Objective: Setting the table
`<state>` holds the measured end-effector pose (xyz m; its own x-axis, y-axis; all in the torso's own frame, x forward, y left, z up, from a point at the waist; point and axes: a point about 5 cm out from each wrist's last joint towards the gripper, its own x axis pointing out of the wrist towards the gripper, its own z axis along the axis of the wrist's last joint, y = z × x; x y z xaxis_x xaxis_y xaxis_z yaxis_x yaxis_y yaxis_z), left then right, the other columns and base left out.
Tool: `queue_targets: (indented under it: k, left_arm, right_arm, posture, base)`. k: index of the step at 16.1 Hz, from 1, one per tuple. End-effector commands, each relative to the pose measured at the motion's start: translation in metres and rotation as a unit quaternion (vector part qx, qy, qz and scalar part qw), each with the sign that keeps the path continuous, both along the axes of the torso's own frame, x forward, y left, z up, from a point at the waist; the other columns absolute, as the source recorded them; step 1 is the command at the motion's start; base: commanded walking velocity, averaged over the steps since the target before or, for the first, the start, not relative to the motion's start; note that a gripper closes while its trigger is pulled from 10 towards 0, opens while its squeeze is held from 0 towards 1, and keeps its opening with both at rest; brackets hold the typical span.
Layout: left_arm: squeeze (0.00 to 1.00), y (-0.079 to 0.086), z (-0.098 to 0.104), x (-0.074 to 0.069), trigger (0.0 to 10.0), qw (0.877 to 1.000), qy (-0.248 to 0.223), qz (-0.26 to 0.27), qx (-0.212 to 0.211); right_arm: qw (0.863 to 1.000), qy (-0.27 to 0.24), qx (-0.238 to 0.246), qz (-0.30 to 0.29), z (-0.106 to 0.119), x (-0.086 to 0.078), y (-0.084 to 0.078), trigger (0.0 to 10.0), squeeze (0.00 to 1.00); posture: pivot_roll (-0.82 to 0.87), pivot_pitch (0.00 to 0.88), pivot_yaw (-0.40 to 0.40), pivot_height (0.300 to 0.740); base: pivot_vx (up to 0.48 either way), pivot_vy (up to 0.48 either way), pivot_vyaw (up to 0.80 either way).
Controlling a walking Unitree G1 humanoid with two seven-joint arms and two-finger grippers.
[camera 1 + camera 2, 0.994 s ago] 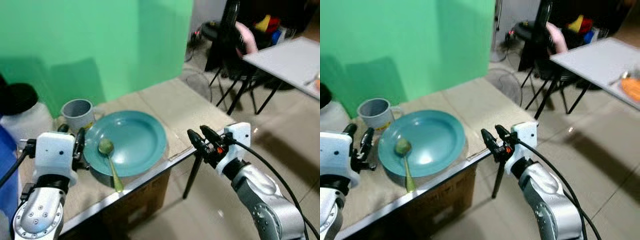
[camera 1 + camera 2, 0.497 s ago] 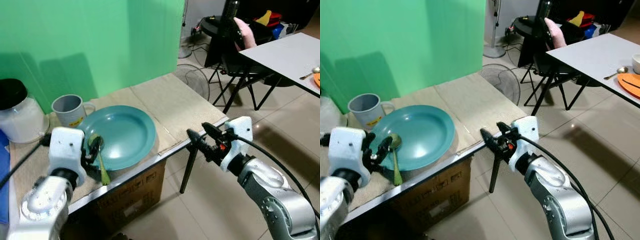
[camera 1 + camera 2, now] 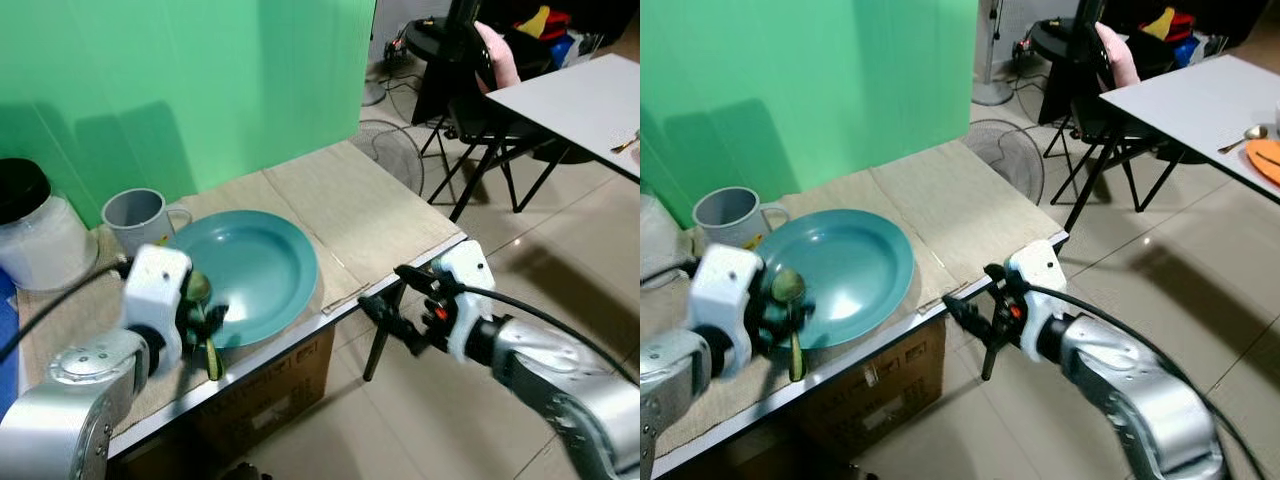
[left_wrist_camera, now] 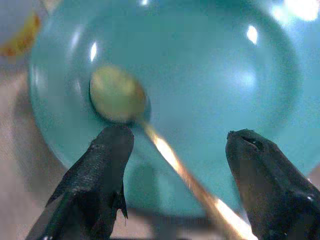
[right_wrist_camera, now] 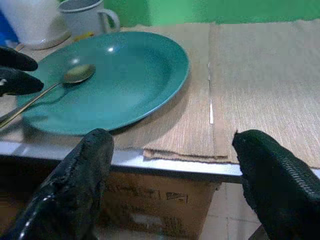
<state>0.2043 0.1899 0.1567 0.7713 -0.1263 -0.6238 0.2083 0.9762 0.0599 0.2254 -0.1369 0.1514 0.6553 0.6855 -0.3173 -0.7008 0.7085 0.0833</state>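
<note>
Resting place of the spoon: the green spoon (image 3: 203, 310) lies with its bowl inside the near-left part of the teal plate (image 3: 262, 268) and its handle running out over the rim toward the table's front edge
Left gripper: the left gripper (image 4: 172, 170) hovers low over the plate's near-left rim, fingers spread wide, one black finger (image 4: 102, 170) on each side of the spoon's handle without touching it (the wrist view shows clear gaps on both sides)
Right gripper: the right gripper (image 3: 395, 300) hangs off the table's front edge, above tabletop height, to the right of the plate; its two fingers (image 5: 80, 175) are held well apart and grip nothing
Plate: it sits on a woven beige placemat (image 3: 350, 215) near the front of the table, its rim close to the metal table edge (image 3: 890, 335)
Mug: a grey mug (image 3: 140, 218) stands upright just behind the plate's far-left rim, handle turned toward the right
Jar: a white jar with a black lid (image 3: 35, 225) stands to the left of the mug
Under the table: a cardboard box (image 3: 265, 395) sits beneath the front edge
Backdrop: a green screen (image 3: 180, 80) rises behind the table
Far right: a white table (image 3: 575, 100) stands across the tiled floor, with a dark folding chair (image 3: 475, 110) beside it
</note>
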Motion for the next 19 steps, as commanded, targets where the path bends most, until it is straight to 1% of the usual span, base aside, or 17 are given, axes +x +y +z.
queue_targets:
  k: [1,2,3,4,6,7,9,11,14,15,16,17,19]
  left_arm:
    - [0.0,-0.002,0.002,-0.005,10.0,1.0,0.023,-0.005,0.004]
    - [0.0,-0.002,0.0,-0.007,10.0,0.999,0.035,0.001,0.004]
    - [0.0,0.0,-0.004,-0.009,10.0,0.999,0.05,0.001,0.014]
    - [0.0,0.001,-0.005,-0.008,10.0,0.998,0.053,0.003,0.017]
    - [0.0,0.001,-0.006,-0.005,10.0,0.998,0.055,0.01,0.012]
    - [0.0,0.0,-0.005,-0.001,10.0,0.999,0.051,0.01,0.01]
    - [0.0,-0.001,-0.004,0.002,10.0,0.999,0.049,0.012,0.004]
    - [0.0,-0.001,-0.008,0.008,10.0,0.998,0.065,0.011,0.007]
    - [0.0,0.001,-0.015,0.012,10.0,0.996,0.091,0.012,0.016]
    - [0.0,0.005,-0.019,0.015,7.3,0.995,0.098,0.019,0.028]
    - [0.0,0.007,-0.02,0.017,1.8,0.994,0.098,0.022,0.032]
    - [0.0,0.009,-0.02,0.022,0.0,0.995,0.092,0.026,0.028]
    - [0.0,0.009,-0.022,0.029,0.0,0.995,0.093,0.021,0.027]
  right_arm:
    - [0.999,0.003,-0.002,0.044,0.005,-0.007,0.002,10.0,1.0]
    - [0.998,0.008,-0.008,0.066,0.006,-0.009,0.0,10.0,1.0]
    - [0.996,0.015,-0.017,0.087,0.007,-0.012,-0.001,10.0,0.99]
    - [0.995,0.016,-0.02,0.096,0.008,-0.013,0.0,10.0,0.0]
    - [0.993,0.025,-0.023,0.112,0.01,-0.015,0.0,10.0,0.0]
    - [0.993,0.026,-0.024,0.114,0.011,-0.015,0.0,10.0,0.0]
    - [0.992,0.027,-0.027,0.117,0.011,-0.016,-0.002,10.0,0.0]
    - [0.991,0.031,-0.028,0.124,0.013,-0.017,-0.004,10.0,0.0]
    - [0.99,0.032,-0.031,0.131,0.013,-0.017,-0.003,10.0,0.0]
    - [0.99,0.03,-0.033,0.132,0.014,-0.017,-0.003,10.0,0.0]
    - [0.99,0.029,-0.034,0.133,0.014,-0.018,-0.003,10.0,0.0]
    - [0.99,0.03,-0.034,0.134,0.014,-0.018,-0.003,10.0,0.0]
    - [0.989,0.031,-0.035,0.138,0.014,-0.02,-0.004,10.0,0.0]
  posture:
    - [-0.04,0.032,0.005,0.74]
    - [-0.04,0.031,0.0,0.74]
    - [-0.04,0.03,-0.006,0.74]
    - [-0.04,0.03,-0.008,0.74]
    - [-0.04,0.029,-0.011,0.74]
    - [-0.05,0.03,-0.012,0.74]
    - [-0.05,0.031,-0.01,0.74]
    - [-0.05,0.028,-0.009,0.74]
    - [-0.06,0.024,-0.006,0.74]
    - [-0.06,0.022,-0.004,0.74]
    - [-0.07,0.02,-0.005,0.74]
    - [-0.07,0.019,-0.007,0.74]
    - [-0.07,0.016,-0.008,0.74]
  base:
    - [0.0,0.0,0.0]
    - [0.0,0.0,0.0]
    - [0.0,0.0,0.0]
    - [0.0,0.0,0.0]
    - [0.0,0.0,0.0]
    - [0.0,0.0,0.0]
    - [0.0,0.0,0.0]
    - [0.0,0.0,0.0]
    - [0.0,0.0,0.0]
    - [0.0,0.0,0.0]
    - [0.0,0.0,0.0]
    - [0.0,0.0,0.0]
    - [0.0,0.0,0.0]
